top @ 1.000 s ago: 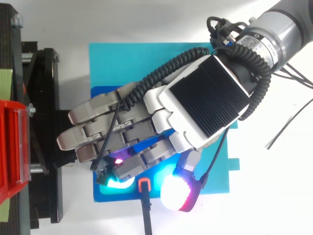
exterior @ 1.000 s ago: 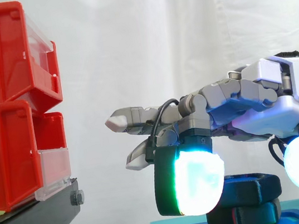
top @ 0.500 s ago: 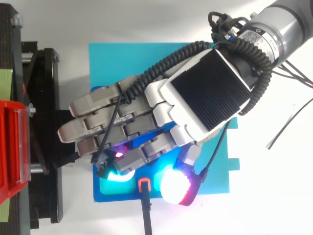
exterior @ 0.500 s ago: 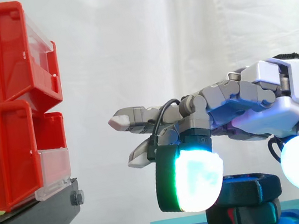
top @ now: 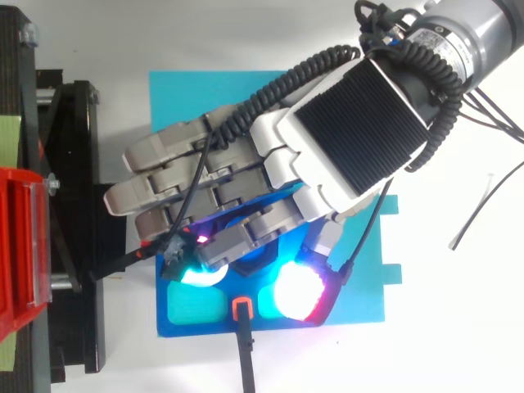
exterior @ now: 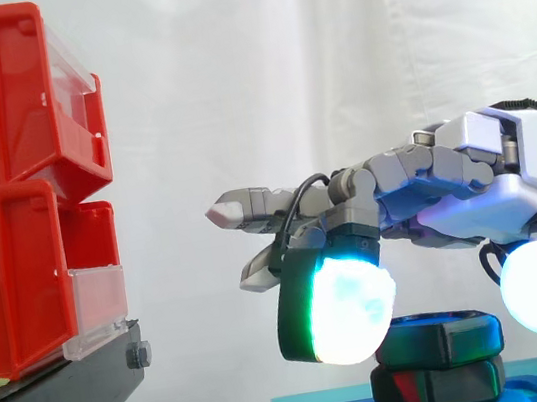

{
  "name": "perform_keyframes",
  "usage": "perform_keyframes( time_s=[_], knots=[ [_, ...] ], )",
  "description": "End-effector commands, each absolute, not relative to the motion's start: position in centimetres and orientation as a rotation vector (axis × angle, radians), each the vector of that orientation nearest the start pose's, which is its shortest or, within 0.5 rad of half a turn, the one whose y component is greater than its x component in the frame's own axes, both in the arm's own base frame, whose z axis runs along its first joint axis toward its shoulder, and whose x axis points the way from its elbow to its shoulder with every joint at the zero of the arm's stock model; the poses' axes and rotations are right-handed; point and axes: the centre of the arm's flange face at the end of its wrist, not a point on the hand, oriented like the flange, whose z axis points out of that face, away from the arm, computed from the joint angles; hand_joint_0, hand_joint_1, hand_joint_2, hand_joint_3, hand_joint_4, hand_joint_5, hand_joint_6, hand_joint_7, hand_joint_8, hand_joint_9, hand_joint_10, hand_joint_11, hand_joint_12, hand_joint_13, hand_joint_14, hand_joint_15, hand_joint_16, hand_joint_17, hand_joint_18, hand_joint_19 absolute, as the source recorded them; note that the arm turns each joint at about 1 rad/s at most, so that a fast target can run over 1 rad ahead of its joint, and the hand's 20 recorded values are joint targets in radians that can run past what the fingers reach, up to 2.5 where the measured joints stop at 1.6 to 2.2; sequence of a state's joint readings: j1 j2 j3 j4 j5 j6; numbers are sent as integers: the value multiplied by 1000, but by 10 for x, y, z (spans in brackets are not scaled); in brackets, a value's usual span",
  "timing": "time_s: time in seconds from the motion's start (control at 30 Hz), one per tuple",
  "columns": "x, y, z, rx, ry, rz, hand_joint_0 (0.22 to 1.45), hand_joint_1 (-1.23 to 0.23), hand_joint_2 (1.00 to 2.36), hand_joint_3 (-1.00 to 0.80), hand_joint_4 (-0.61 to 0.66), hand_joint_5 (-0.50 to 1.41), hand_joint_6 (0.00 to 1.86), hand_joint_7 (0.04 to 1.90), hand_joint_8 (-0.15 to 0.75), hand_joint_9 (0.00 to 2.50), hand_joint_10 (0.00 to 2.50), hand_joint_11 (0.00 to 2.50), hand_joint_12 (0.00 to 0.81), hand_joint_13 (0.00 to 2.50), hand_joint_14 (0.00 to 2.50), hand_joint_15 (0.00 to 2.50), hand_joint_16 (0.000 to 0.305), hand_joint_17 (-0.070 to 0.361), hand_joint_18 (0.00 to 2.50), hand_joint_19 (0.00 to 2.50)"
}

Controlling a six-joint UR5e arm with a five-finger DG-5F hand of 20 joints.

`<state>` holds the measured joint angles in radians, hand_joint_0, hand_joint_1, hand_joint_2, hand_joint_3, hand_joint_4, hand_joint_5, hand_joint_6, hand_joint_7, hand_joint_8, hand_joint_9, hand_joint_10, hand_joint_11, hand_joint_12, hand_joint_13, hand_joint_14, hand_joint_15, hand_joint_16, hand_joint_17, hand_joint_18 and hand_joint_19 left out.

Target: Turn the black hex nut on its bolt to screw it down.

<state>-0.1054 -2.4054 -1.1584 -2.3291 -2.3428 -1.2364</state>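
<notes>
From the side, the hand (exterior: 490, 193) hovers open over the black hex nut (exterior: 451, 340); overhead, its fingers partly cover it.

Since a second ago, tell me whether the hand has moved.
Yes. In the side view the hand drew right, away from the red bins.

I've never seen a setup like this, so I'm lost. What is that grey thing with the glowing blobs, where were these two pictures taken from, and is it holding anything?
It is a robot arm ending in a mechanical hand. The glowing blobs are its own fingertip pads. One picture looks level from the side, the other straight down from above. On a cyan mat sits a blue base carrying a black hex nut. The hand is open over that nut, holding nothing. To the left, red bins sit on a black stand.
</notes>
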Motion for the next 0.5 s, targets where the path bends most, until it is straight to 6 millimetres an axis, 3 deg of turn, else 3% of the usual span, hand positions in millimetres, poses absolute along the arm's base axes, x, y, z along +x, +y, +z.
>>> perform_keyframes(
  time_s=[0.0, 0.47],
  knots=[
    [764, -151, 221, -426, 1253, 647, 499, -454, 1000, -500, 254, -118, 585, 1062, 313, 483, 5, 219, 359, 158, 0, 0, 46, 105, 0, 116],
    [762, -164, 224, -437, 1236, 634, 498, -454, 1000, -500, 250, -120, 591, 1053, 314, 482, 5, 209, 359, 158, 0, 0, 47, 105, 0, 123]
  ],
)
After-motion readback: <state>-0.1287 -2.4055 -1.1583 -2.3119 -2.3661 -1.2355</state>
